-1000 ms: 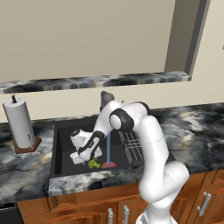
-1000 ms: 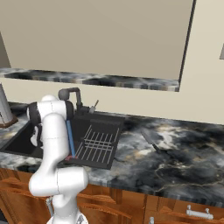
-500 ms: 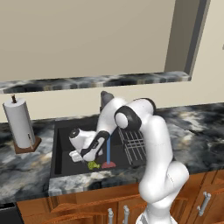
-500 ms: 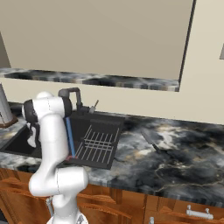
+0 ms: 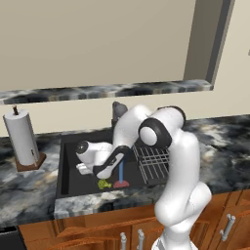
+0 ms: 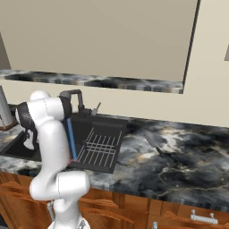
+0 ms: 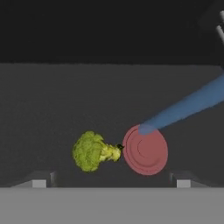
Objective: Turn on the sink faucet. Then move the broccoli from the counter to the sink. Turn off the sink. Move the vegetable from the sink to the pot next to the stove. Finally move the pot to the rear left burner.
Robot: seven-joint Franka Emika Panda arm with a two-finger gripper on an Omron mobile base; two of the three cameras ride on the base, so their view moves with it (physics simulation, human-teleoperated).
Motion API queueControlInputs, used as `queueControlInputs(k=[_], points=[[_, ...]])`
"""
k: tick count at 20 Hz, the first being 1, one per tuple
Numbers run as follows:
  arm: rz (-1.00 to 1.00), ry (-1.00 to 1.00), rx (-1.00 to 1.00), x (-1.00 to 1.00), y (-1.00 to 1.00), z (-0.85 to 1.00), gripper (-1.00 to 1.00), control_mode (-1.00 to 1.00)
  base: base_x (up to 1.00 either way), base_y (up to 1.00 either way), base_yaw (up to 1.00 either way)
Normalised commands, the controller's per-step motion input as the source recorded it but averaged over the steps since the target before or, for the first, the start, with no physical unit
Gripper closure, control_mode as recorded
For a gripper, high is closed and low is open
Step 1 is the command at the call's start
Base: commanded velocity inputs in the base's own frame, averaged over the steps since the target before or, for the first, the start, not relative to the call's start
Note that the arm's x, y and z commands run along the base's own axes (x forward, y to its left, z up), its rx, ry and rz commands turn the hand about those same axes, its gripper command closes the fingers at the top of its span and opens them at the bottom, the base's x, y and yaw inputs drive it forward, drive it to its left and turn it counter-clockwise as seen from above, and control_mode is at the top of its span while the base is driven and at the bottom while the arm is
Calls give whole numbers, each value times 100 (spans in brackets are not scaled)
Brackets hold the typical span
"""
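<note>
the broccoli [image 7: 92, 151] lies on the sink [image 5: 67, 171] floor, at nine o'clock of the red drain [image 7: 145, 150]. my gripper [image 7: 111, 180], jaws wide and empty, hangs above. next i likely shut off the faucet [image 6: 73, 97].

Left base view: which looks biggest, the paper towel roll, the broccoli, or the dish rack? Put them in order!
1. Paper towel roll, the tallest of the three.
2. Dish rack, clearly smaller than the roll.
3. Broccoli, a tiny green lump on the sink floor.

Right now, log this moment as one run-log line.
stage: broccoli in sink | gripper: open, above broccoli | broccoli: on sink floor, beside red drain | water: blue stream running
</note>
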Motion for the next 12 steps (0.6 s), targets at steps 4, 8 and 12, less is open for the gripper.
queueControlInputs(k=[4,8,12], points=[[-2,-13,0,-27,0,67,-100,-100,0,0,0],[-1,-11,0,-29,0,67,-100,-100,0,0,0],[-1,-8,0,-43,1,63,-100,-100,0,0,0]])
